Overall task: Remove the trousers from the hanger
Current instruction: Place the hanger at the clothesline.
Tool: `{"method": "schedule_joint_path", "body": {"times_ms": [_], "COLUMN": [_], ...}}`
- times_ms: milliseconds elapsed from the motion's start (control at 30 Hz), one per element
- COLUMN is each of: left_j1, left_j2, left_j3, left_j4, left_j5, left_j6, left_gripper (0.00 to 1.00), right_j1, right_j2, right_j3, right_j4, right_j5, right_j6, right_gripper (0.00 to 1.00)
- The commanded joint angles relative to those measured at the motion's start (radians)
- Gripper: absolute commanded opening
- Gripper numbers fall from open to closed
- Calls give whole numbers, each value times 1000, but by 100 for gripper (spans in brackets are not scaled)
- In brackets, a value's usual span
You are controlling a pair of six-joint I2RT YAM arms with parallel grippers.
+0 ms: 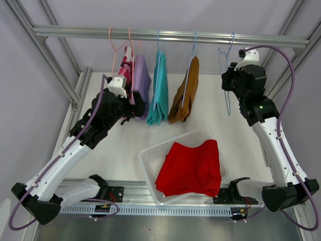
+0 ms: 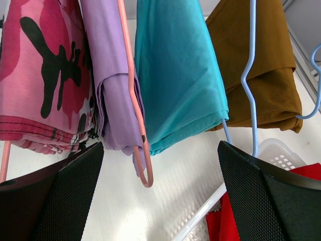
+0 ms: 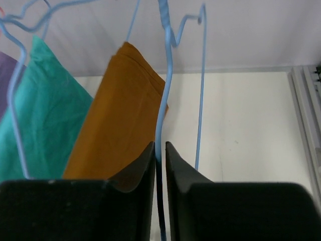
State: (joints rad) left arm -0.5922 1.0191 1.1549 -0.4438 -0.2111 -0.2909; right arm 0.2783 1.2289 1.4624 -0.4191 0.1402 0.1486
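Where the lilac trousers (image 2: pixel 113 75) hung: left gripper (image 2: pixel 160 165) gaped wide below their hem
Right gripper (image 3: pixel 159 148): clamped on blue hanger (image 3: pixel 164 100)
Red trousers (image 1: pixel 190 168): lay in basket (image 1: pixel 165 143)

Under the silver-grey rail (image 1: pixel 170 35) hang pink camouflage trousers (image 2: pixel 40 75) blotched with black and deeper pink, plain lilac trousers (image 2: pixel 110 90), teal trousers (image 2: pixel 180 75) and mustard-brown trousers (image 2: pixel 266 75). Below the rail, red trousers (image 1: pixel 193 168) fill a translucent white basket (image 1: pixel 148 158) on the cream-white tabletop (image 1: pixel 120 145). The left end effector (image 2: pixel 159 150) and right end effector (image 3: pixel 160 150) are black, and the blue hanger (image 3: pixel 163 100) in the right one is pale.
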Motion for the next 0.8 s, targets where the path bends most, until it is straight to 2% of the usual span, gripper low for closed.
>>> {"method": "schedule_joint_path", "body": {"times_ms": [0, 67, 100, 133, 233, 333, 467, 533, 767], "left_j1": [15, 15, 17, 17, 19, 20, 20, 20, 20], "left_j2": [-1, -2, -4, -2, -10, -17, -19, -20, -30], "left_j3": [37, 39, 37, 37, 39, 39, 34, 39, 37], "left_j4": [2, 4, 2, 2, 1, 1, 2, 2, 4], "left_j5": [26, 26, 27, 30, 38, 39, 42, 44, 4], "left_j6": [-14, -14, -14, -14, -16, -16, -14, -16, -2], "left_gripper": [100, 99, 99, 99, 100, 99, 99, 99, 99], "right_j1": [-8, -8, -8, -8, -5, 9, 21, 24, 27], "right_j2": [-48, -62, -77, -86, -123, -172, -206, -216, -276], "right_j3": [-48, -85, -97, -108, -135, -166, -171, -169, -139], "right_j4": [29, 37, 40, 42, 34, 36, 6, -20, -63], "right_j5": [-28, -34, -36, -43, -62, -59, -7, 18, 156], "right_j6": [23, 35, 39, 45, 58, 71, 69, 71, 59], "right_gripper": [18, 24, 30, 40, 54, 62, 66, 72, 72]}}
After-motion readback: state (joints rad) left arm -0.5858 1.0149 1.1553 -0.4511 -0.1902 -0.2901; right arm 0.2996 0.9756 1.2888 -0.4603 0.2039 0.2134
